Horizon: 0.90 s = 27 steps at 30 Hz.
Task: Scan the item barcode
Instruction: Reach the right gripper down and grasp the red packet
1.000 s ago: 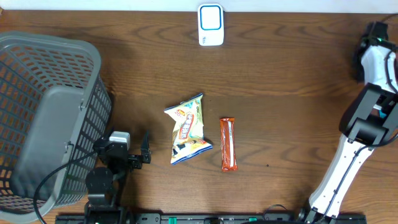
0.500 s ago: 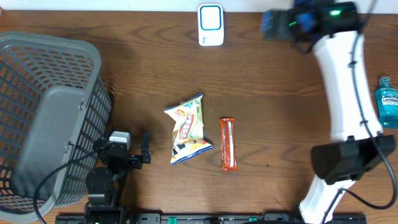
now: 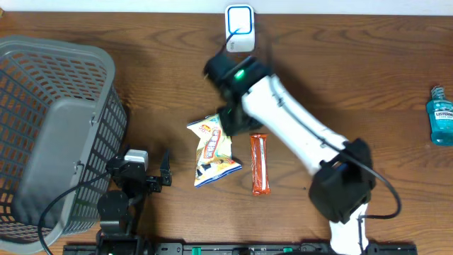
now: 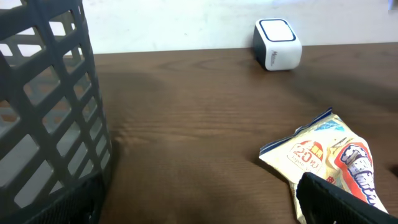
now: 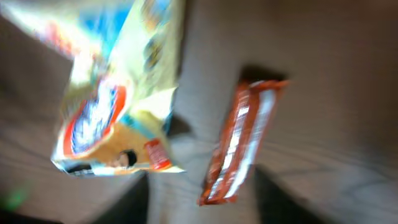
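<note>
— Which way is the snack bag (image 3: 214, 147) lying?

— Flat on the surface (image 3: 354, 71), printed side up, well out in front of the barcode scanner (image 3: 240, 28), on the arms' side. Its long axis runs roughly toward the scanner, tipped a little, with one corner pointing that way.

— And the right claw (image 3: 231, 120)?

— It's over the bag's end nearest the scanner. It is partly open and closing, but I cannot tell whether it touches the bag, because its own camera view is smeared.

— The other one?

— The left claw (image 3: 167, 170) is spread wide with nothing in it, farther from the scanner and off to its left.

— Anything else?

— An orange-wrapped bar (image 3: 260, 163) lies lengthwise toward the scanner, slightly to its right. A mouthwash bottle (image 3: 441, 115) is far to the scanner's right, and a grey basket (image 3: 49, 134) is far to its left.
</note>
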Each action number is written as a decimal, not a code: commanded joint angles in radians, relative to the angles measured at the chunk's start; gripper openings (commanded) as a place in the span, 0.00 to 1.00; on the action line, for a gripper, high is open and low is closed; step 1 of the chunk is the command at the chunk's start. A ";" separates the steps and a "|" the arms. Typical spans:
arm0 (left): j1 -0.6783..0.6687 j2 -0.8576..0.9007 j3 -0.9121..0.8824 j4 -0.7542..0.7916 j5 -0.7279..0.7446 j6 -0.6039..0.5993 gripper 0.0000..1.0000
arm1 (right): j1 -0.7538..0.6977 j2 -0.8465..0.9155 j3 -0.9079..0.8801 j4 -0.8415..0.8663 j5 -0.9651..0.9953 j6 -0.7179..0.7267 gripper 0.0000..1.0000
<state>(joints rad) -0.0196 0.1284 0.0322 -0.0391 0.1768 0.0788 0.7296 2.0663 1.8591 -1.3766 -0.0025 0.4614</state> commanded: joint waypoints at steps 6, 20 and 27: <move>0.002 -0.003 -0.028 -0.012 -0.002 -0.005 0.98 | 0.096 -0.006 -0.266 0.075 0.025 0.064 0.08; 0.002 -0.003 -0.028 -0.012 -0.002 -0.005 0.98 | 0.085 -0.006 -0.610 0.111 0.031 0.094 0.01; 0.002 -0.003 -0.028 -0.012 -0.002 -0.005 0.98 | -0.062 -0.010 -0.566 0.060 0.337 0.222 0.10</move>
<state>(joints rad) -0.0196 0.1284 0.0322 -0.0391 0.1764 0.0788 0.7395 2.0579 1.2633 -1.3170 0.1448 0.6071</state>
